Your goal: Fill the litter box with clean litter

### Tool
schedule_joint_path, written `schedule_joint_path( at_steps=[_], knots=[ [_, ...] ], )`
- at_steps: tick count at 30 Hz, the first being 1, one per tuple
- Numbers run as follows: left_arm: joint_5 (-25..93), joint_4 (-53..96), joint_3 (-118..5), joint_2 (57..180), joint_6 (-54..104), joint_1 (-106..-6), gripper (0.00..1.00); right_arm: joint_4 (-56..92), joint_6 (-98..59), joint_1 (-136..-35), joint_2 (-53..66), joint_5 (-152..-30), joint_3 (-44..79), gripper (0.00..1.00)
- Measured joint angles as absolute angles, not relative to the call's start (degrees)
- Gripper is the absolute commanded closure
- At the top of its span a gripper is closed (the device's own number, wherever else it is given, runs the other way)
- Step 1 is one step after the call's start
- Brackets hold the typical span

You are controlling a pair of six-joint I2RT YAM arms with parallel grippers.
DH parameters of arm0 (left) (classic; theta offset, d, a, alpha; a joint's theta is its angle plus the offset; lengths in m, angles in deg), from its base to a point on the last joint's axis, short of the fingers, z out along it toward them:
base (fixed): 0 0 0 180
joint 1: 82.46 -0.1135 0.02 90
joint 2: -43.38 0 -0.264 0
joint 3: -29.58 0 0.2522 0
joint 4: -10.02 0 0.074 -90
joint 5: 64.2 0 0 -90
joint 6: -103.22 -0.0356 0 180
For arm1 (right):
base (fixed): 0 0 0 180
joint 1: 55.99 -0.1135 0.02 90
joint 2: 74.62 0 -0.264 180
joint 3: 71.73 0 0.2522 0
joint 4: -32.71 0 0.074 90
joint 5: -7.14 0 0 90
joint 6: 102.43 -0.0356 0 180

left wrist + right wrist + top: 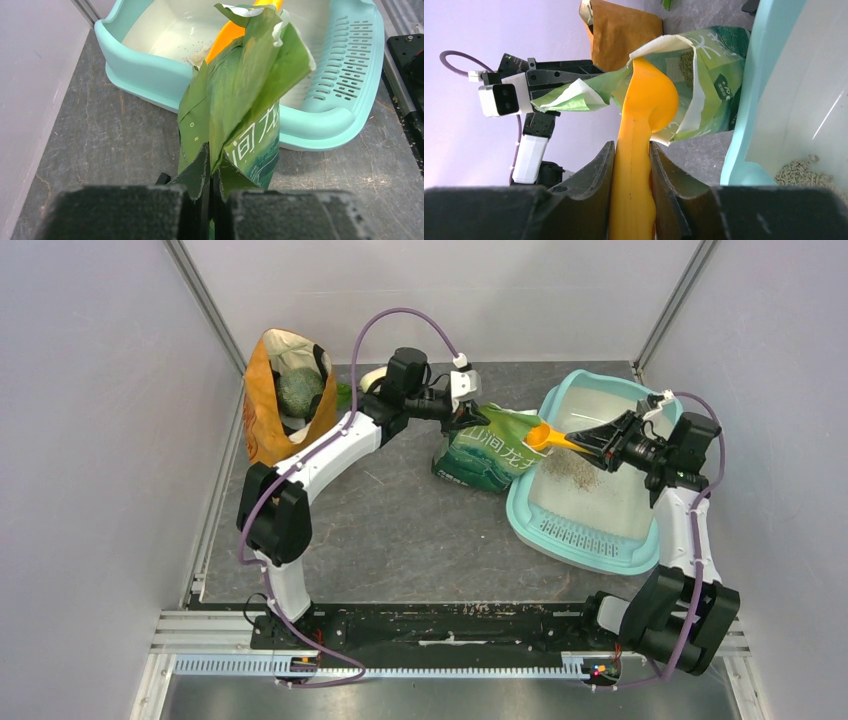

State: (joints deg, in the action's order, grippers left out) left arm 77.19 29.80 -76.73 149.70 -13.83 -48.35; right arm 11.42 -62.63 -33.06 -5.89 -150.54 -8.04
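Scooping step: my left claw (212, 176) is pinched tight on the bag (240, 95) lip, my right claw (631, 152) grips the scoop (651, 95) by its handle, just beside the box (522, 512) holding little litter (575, 472); next I'd dip deeper.
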Motion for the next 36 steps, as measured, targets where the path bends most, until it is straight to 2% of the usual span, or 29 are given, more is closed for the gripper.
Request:
schedule_joint_path(
  at_steps=[18,36],
  knots=[
    [77.2,30.2,-79.1,151.7,-10.6,-48.3,0.98,1.3,-54.6,-21.6,-8.6,-157.5,-8.8,1.0],
    [77.2,30.1,-79.7,152.4,-10.4,-48.4,0.98,-19.0,-35.8,-6.5,-8.1,-164.7,-5.5,1.0]
  ],
)
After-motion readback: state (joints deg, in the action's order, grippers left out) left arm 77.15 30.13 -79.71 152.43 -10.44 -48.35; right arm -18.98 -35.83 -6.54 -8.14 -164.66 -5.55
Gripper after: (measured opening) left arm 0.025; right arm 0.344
